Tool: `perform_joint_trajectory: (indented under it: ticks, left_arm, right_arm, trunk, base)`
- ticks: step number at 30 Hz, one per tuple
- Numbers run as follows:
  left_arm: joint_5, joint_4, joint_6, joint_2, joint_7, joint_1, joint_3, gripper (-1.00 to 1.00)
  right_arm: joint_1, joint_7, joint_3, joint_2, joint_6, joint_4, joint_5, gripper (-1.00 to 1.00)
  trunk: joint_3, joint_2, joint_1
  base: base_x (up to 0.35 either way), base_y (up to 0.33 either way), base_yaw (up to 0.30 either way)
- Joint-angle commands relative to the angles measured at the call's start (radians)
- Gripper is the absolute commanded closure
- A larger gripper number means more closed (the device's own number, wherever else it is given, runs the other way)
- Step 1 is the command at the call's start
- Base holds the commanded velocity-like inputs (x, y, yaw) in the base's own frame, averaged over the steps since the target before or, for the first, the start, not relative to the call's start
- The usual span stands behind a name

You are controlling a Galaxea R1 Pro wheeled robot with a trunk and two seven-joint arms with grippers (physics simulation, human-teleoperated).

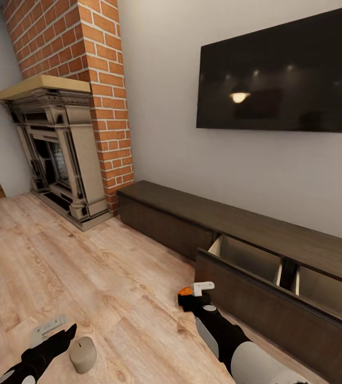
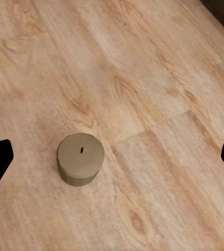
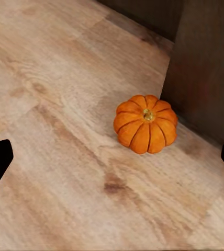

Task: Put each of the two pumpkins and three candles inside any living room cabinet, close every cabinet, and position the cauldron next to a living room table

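Open wood floor is seen around the candle, reachable from every side. The pumpkin is crowded on one side by the pulled-out drawer front of the cabinet; its other sides are left free. The drawer's tan insides are open from above, split by a divider.

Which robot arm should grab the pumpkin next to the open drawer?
The right one, probably. The right gripper hangs open just over the pumpkin, beside the cabinet. The left gripper is across the floor, by a candle.
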Motion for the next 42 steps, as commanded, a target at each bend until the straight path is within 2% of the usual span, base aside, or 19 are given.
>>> perform_joint_trajectory:
  ticks: [1, 4, 8, 10, 11, 12, 13, 15, 17, 19, 20, 26, 42]
  left_arm:
    - [0.011, -0.013, 0.005, 0.001, 0.008, 0.0, 0.0, -1.0]
    - [0.013, -0.082, 0.013, 0.001, 0.01, 0.0, 0.0, -1.0]
    - [0.015, -0.112, 0.046, 0.007, 0.011, 0.0, 0.001, -1.0]
    - [0.019, -0.117, 0.1, 0.019, 0.012, -0.004, 0.002, -1.0]
    - [0.037, -0.12, 0.179, 0.04, 0.013, -0.039, 0.006, -1.0]
    - [0.066, -0.121, 0.242, 0.058, 0.013, -0.08, 0.013, -1.0]
    - [0.086, -0.122, 0.278, 0.066, 0.014, -0.103, 0.019, -1.0]
    - [0.207, -0.122, 0.429, 0.103, 0.018, -0.188, 0.061, -1.0]
    - [0.342, -0.119, 0.483, 0.145, 0.022, -0.238, 0.092, -1.0]
    - [0.439, -0.113, 0.508, 0.168, 0.023, -0.262, 0.108, -1.0]
    - [0.47, -0.09, 0.515, 0.176, 0.022, -0.27, 0.114, -1.0]
    - [0.483, -0.074, 0.513, 0.176, 0.022, -0.275, 0.116, -1.0]
    - [0.484, -0.067, 0.51, 0.175, 0.022, -0.275, 0.116, -1.0]
  right_arm:
    - [-0.002, -0.022, 0.007, 0.0, 0.006, -0.001, -0.005, -1.0]
    - [-0.008, -0.094, 0.007, 0.0, 0.013, 0.001, -0.02, -1.0]
    - [-0.026, -0.157, 0.006, 0.0, 0.036, 0.001, -0.085, -1.0]
    - [-0.033, -0.171, 0.006, 0.0, 0.058, 0.001, -0.113, -1.0]
    - [-0.037, -0.178, 0.006, 0.0, 0.077, 0.001, -0.129, -1.0]
    - [-0.038, -0.18, 0.007, 0.0, 0.085, 0.002, -0.134, -1.0]
    - [-0.039, -0.181, 0.008, 0.0, 0.088, 0.003, -0.135, -1.0]
    - [-0.04, -0.184, 0.01, 0.0, 0.096, 0.005, -0.14, -1.0]
    - [-0.04, -0.182, 0.01, 0.0, 0.098, 0.008, -0.143, -1.0]
    - [-0.04, -0.182, 0.008, 0.0, 0.096, 0.008, -0.148, -1.0]
    - [-0.041, -0.181, 0.007, 0.0, 0.096, 0.009, -0.152, -1.0]
    - [-0.039, -0.176, 0.008, 0.0, 0.093, 0.01, -0.153, -1.0]
    - [-0.039, -0.175, 0.004, 0.0, 0.1, 0.013, -0.148, -1.0]
  trunk:
    - [-0.001, 0.0, 0.0]
    - [-0.001, 0.0, 0.0]
    - [-0.001, 0.0, 0.0]
    - [-0.001, 0.0, 0.0]
    - [-0.001, 0.0, 0.0]
    - [-0.001, 0.0, 0.0]
    - [-0.001, 0.0, 0.0]
    - [-0.001, 0.0, 0.0]
    - [-0.001, 0.0, 0.0]
    - [-0.001, 0.0, 0.0]
    - [-0.001, 0.0, 0.0]
    - [-0.001, 0.0, 0.0]
    - [-0.001, 0.0, 0.0]
  base:
    - [0.0, 0.0, 0.0]
    - [0.0, 0.0, 0.0]
    - [0.0, 0.0, 0.0]
    - [0.0, 0.0, 0.0]
    - [0.0, 0.0, 0.0]
    - [0.0, 0.0, 0.0]
    - [0.0, 0.0, 0.0]
    - [0.0, 0.0, 0.0]
    - [0.0, 0.0, 0.0]
    - [0.0, 0.0, 0.0]
    - [0.0, 0.037, 0.0]
    - [0.122, 0.142, 0.0]
    - [0.318, 0.051, 0.0]
